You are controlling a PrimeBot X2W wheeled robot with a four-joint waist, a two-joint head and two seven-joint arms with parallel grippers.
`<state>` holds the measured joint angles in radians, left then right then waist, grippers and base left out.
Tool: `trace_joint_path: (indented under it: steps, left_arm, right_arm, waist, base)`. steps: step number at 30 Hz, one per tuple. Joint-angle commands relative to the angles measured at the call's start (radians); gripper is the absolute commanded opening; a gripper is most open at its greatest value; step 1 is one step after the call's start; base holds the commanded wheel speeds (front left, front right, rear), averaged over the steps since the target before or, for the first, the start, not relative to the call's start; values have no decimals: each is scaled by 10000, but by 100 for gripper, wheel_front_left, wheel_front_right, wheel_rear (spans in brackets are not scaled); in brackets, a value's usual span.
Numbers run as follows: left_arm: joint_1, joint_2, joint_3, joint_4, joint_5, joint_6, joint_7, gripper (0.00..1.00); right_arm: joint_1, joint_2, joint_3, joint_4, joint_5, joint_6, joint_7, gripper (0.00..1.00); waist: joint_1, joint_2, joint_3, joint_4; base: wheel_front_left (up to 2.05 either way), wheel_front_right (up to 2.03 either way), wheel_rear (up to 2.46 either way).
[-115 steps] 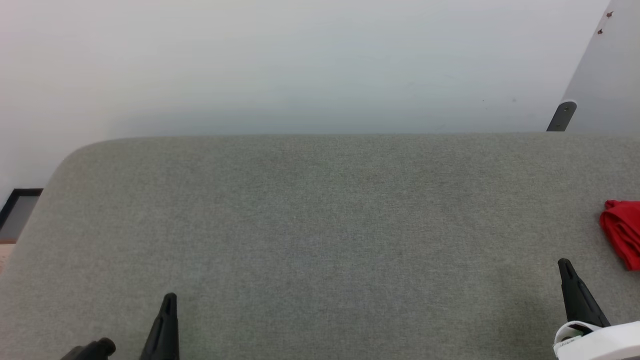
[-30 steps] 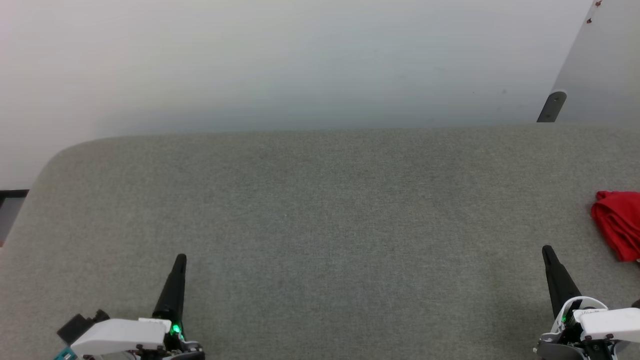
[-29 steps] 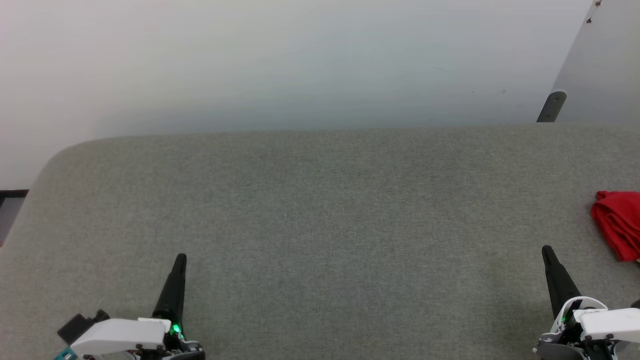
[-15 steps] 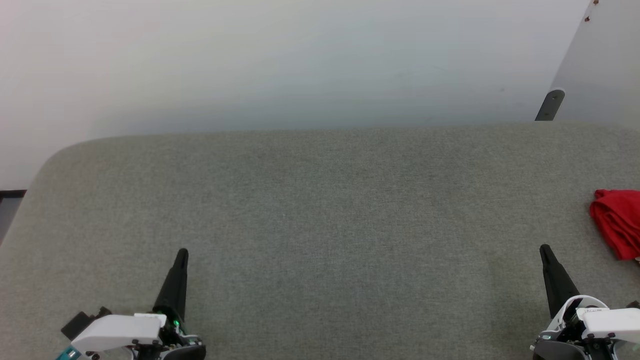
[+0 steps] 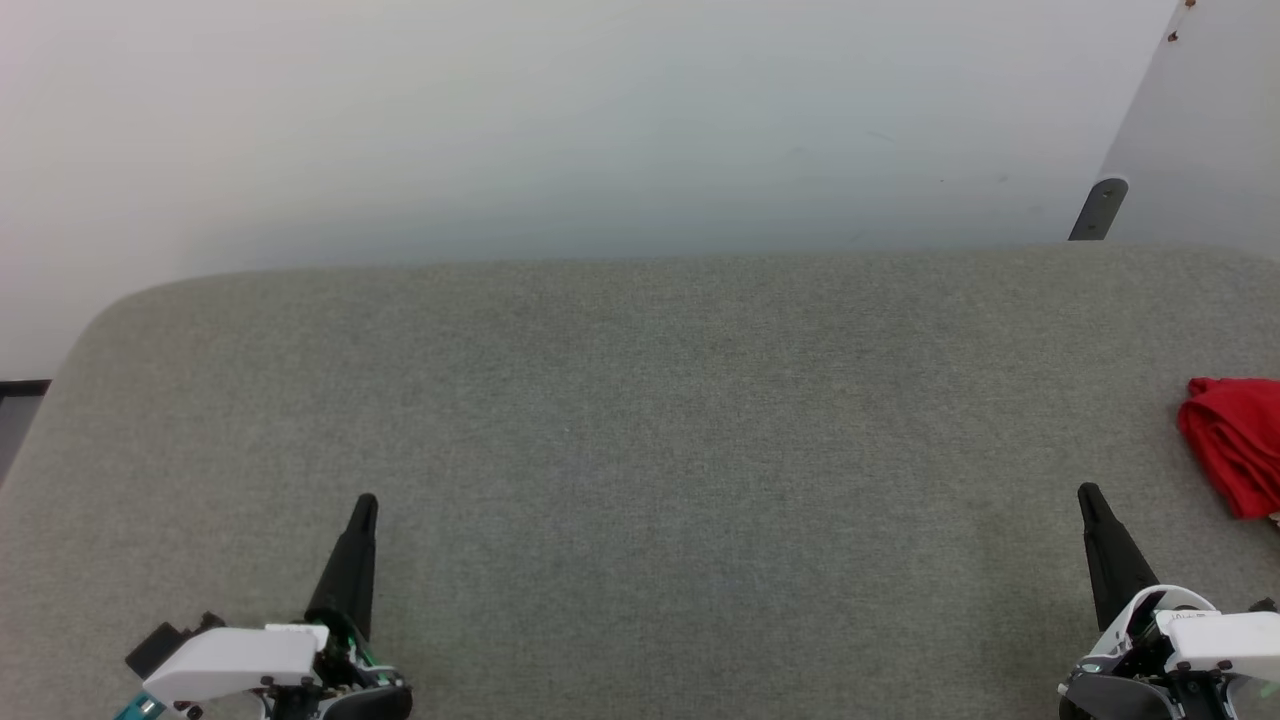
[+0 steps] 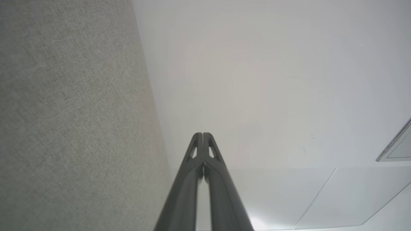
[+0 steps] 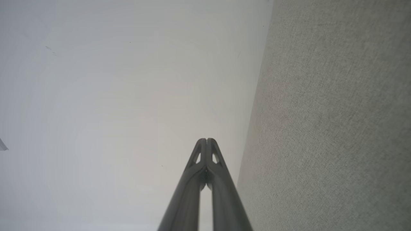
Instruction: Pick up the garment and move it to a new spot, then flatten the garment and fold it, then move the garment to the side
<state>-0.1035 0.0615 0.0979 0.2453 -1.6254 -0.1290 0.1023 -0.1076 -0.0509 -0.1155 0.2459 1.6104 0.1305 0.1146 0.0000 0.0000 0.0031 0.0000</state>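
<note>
soft bright red cloth garment [image 5: 1238, 445] is seen bunched at right edge of grey felt-covered table [image 5: 640, 420] | left gripper [image 6: 202, 134] fingertips pressed together, nothing held | right gripper [image 7: 206, 140] likewise, near garment, apart

I see a grey fabric surface [image 5: 640, 400] near, a plain white wall [image 5: 500, 120] far, and a pale panel [image 5: 1205, 130] far right.
</note>
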Motion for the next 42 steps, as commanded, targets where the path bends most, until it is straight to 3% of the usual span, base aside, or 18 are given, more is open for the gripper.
trace_joint_path:
  steps: [1,42]
  left_arm:
    - [-98,-13,27,15,7,-31,30,0]
    - [-106,-63,97,16,67,-31,94,0]
  right_arm:
    - [-30,35,-3,4,30,4,20,0]
    - [-29,34,9,3,40,4,12,0]
  waist:
    - [0,0,0,0]
    - [0,0,0,0]
  base:
    - [0,0,0]
    - [0,0,0]
